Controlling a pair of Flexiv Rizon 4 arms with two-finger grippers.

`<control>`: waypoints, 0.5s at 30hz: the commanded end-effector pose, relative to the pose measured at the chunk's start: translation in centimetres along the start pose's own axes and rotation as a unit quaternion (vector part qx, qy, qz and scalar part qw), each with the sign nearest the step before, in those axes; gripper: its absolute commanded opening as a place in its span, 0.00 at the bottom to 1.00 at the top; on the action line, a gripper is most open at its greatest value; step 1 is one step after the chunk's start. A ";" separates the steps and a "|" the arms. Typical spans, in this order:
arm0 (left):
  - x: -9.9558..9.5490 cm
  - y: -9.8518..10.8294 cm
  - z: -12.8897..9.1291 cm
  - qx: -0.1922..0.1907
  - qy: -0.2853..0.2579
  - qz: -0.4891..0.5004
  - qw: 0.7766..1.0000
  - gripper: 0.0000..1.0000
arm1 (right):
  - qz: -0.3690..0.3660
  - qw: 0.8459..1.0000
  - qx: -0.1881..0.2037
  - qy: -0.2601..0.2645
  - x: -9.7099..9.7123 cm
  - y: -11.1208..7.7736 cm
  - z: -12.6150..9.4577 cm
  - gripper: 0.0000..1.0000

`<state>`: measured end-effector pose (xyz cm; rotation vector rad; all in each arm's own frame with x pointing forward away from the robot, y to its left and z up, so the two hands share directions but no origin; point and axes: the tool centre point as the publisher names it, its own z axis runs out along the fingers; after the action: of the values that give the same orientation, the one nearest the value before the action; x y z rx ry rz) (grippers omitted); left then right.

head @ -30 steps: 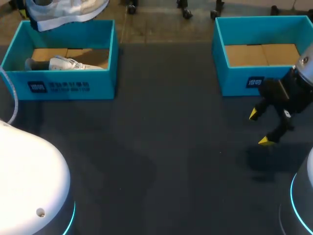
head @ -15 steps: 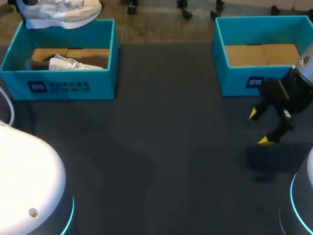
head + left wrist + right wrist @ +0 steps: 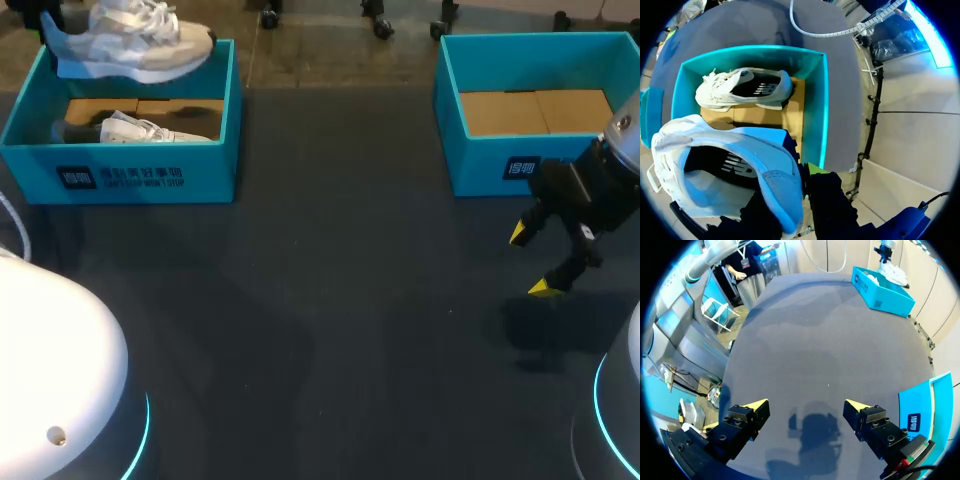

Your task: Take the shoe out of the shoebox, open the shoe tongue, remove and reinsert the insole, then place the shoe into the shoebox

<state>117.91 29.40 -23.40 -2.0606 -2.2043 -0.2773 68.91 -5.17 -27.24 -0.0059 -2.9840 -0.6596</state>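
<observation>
A white sneaker (image 3: 130, 45) hangs above the back of the left teal shoebox (image 3: 120, 178), toe pointing right. In the left wrist view my left gripper (image 3: 801, 202) is shut on the heel collar of this sneaker (image 3: 725, 170), whose opening faces the camera. A second white sneaker (image 3: 745, 90) stands on its sole inside the box (image 3: 822, 100), also visible from the head view as the second sneaker (image 3: 145, 130). My right gripper (image 3: 530, 262) stands open over bare table in front of the right shoebox (image 3: 480, 165), with nothing between its fingers (image 3: 757, 407).
The right teal shoebox holds only its cardboard floor (image 3: 535, 110). A wide stretch of dark table (image 3: 330, 300) lies between the two boxes. In the right wrist view the left shoebox (image 3: 885, 292) shows far off across the table.
The held sneaker has turned side-on and come lower into the head view above the left box. The right arm has not moved.
</observation>
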 end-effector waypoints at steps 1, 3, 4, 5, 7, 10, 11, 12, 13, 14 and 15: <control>-0.3 0.4 1.5 0.006 0.003 0.001 1.000 0.00 | 0.000 1.000 0.002 0.000 0.0 0.0 0.1 1.00; -0.2 0.2 2.3 0.006 0.002 0.007 1.000 0.00 | 0.000 1.000 0.002 0.000 0.0 0.0 0.1 1.00; -0.3 0.1 2.6 0.013 0.002 0.008 1.000 0.00 | 0.000 1.000 0.002 0.000 0.0 0.0 0.1 1.00; -0.4 0.0 3.0 0.016 0.003 0.014 1.000 0.00 | 0.000 1.000 0.002 0.000 0.0 0.0 0.1 1.00; -0.6 -0.4 3.4 0.016 0.002 0.020 1.000 0.00 | 0.000 1.000 0.002 0.000 0.0 0.0 0.1 1.00; -0.8 -0.7 4.0 0.021 0.003 0.022 1.000 0.00 | 0.000 1.000 0.002 0.000 0.0 0.0 0.1 1.00; -0.8 -0.7 4.3 0.022 0.006 0.021 1.000 0.00 | 0.000 1.000 0.002 0.000 0.0 0.0 0.1 1.00; -0.8 -0.6 4.5 0.023 0.008 0.019 1.000 0.00 | 0.000 1.000 0.002 0.000 0.0 0.0 0.1 1.00; -0.8 -0.5 4.8 0.029 0.006 0.017 0.999 0.00 | 0.000 1.000 0.002 0.000 0.0 0.0 0.1 1.00; -0.8 -0.4 4.9 0.029 0.006 0.016 0.999 0.00 | 0.000 1.000 0.002 0.000 0.0 0.0 0.1 1.00; -0.8 -0.4 5.0 0.029 0.007 0.015 0.999 0.00 | 0.000 1.000 0.002 0.000 0.0 0.0 0.1 1.00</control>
<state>117.00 29.55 -28.12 -2.0591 -2.1464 -0.2297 68.92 -5.17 -27.24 -0.0059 -2.9840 -0.6596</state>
